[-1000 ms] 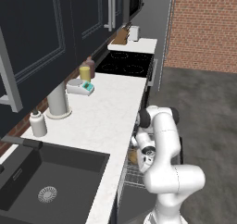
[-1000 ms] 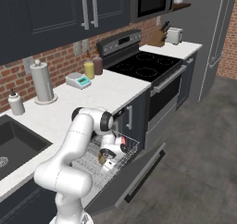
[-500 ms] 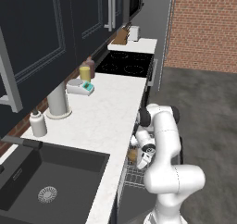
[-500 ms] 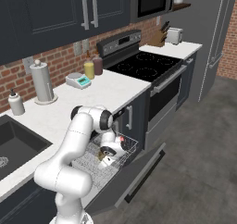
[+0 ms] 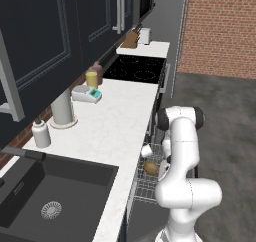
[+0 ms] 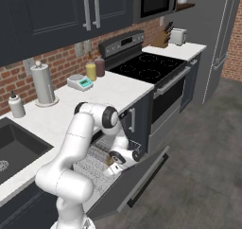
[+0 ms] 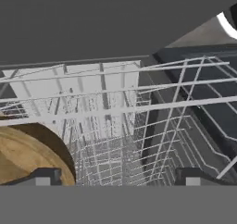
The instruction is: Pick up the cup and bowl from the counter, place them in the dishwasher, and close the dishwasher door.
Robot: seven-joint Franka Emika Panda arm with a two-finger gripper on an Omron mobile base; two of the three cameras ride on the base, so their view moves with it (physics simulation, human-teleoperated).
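Bowl [image 5: 151,168] lay in the rack [image 5: 146,186] beside the cup [image 5: 146,150]; gripper [image 7: 115,177] stood released beside the bowl.

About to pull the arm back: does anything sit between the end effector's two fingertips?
No. In the hand view only white wire rack shows between them; the tan wooden bowl lies beside one fingertip, outside the gap.

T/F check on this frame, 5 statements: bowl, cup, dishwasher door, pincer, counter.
1. The bowl lies in the dishwasher's wire rack. True.
2. The cup stands on the counter. False: it is in the rack, beside the bowl.
3. The dishwasher door is shut. False: it hangs open.
4. The pincer is open. True.
5. A yellow tumbler stands in the sink. False: it is on the counter near the cooktop.
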